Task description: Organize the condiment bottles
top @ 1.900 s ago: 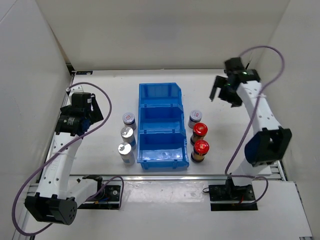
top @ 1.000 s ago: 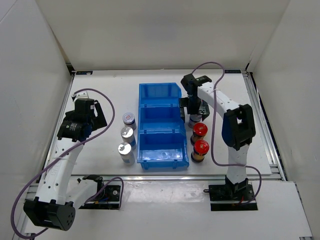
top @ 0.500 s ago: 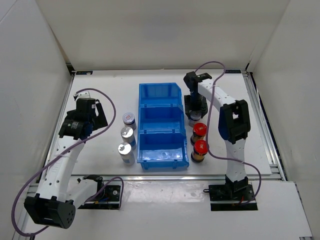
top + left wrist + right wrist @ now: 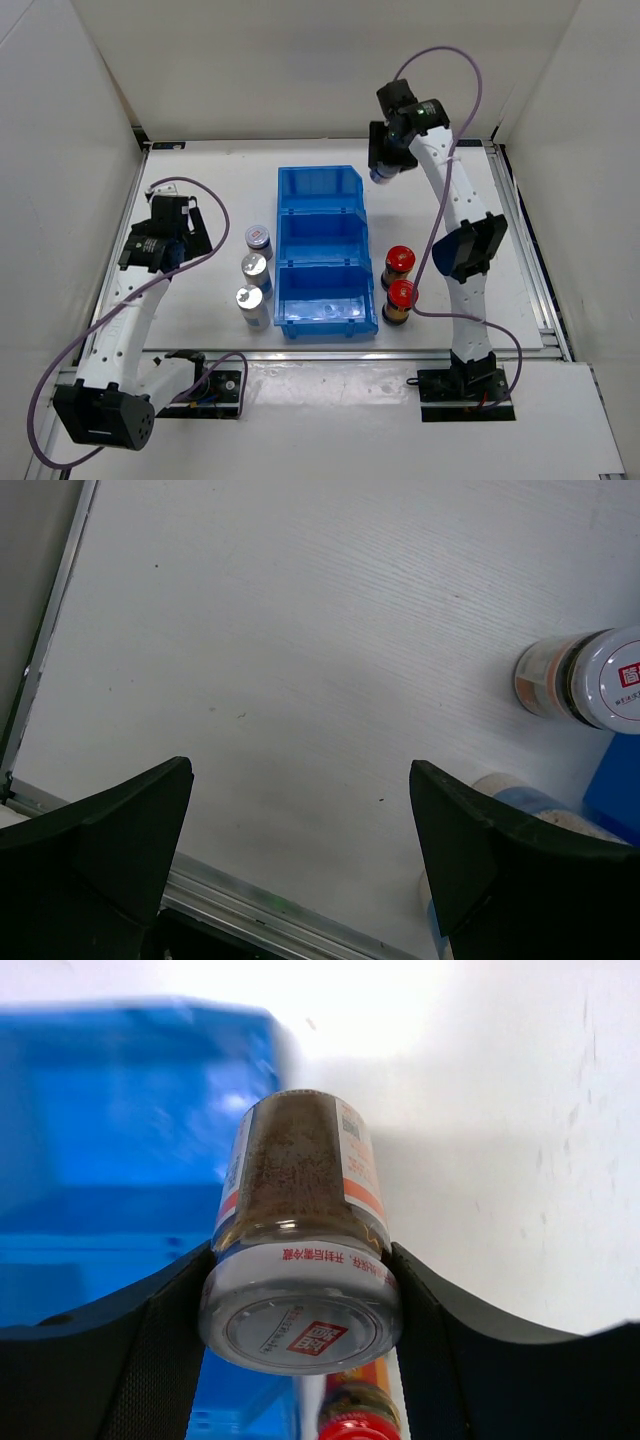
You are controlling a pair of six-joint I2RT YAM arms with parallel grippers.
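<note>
My right gripper [image 4: 384,165] is shut on a short grey-lidded condiment bottle [image 4: 300,1250] with a red mark on its lid, held in the air by the far right corner of the blue bin [image 4: 282,240]. Its fingers [image 4: 150,1360] clamp the lid from both sides. Two red-capped bottles [image 4: 399,262] [image 4: 401,296] stand right of the bin. Left of it stand another grey-lidded bottle [image 4: 258,238] and two silver-capped ones [image 4: 254,268] [image 4: 248,299]. My left gripper [image 4: 178,238] hangs open and empty left of those, with the grey-lidded bottle [image 4: 590,675] to its right.
The bin [image 4: 110,1160] has three compartments in a row, running away from the arms. A metal rail [image 4: 270,905] edges the table on the left. White walls close in the table at the back and sides.
My right gripper shut on the grey-lidded bottle that stood right of the bin, then lifted it up and away toward the bin's far end. The left arm barely shifted.
</note>
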